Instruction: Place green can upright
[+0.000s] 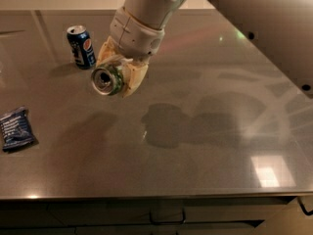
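The green can [107,80] is held in my gripper [115,72] above the grey table [195,146], lying on its side with its silver end facing the camera. The cream fingers [133,77] clamp the can from both sides. The gripper hangs over the left-middle part of the table, a little right of the Pepsi can. The can's green label shows only as a thin rim behind the end.
A dark blue Pepsi can [80,46] stands upright at the back left. A dark blue snack bag [17,129] lies near the left edge. My white arm [254,18] spans the upper right. The table's front edge [146,196] runs along the bottom.
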{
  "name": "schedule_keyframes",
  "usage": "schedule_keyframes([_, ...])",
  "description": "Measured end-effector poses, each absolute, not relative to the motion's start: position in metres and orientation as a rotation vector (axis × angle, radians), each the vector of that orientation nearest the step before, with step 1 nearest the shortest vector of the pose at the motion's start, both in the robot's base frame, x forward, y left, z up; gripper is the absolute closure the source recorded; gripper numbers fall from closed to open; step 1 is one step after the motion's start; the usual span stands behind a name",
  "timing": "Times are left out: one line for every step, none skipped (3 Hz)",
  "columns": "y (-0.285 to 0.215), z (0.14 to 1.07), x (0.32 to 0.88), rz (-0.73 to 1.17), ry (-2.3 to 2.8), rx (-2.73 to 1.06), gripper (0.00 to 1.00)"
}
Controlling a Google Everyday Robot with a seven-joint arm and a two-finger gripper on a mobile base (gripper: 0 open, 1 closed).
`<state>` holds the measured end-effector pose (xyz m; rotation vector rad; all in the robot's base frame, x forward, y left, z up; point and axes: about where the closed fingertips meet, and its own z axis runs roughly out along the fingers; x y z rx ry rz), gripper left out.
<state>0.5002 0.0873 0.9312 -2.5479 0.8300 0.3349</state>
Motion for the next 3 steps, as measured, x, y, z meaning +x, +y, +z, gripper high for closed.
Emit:
schedule_keyframes([0.075, 0.941, 0.505, 0.384, 1.139, -2.342, 1.00])
schedule_keyframes([0.065, 0.942, 0.505, 0.436, 1.406, -2.146, 1.00])
schedule_keyframes([0.059, 0.936, 0.503, 0.513, 1.637, -1.957, 1.00])
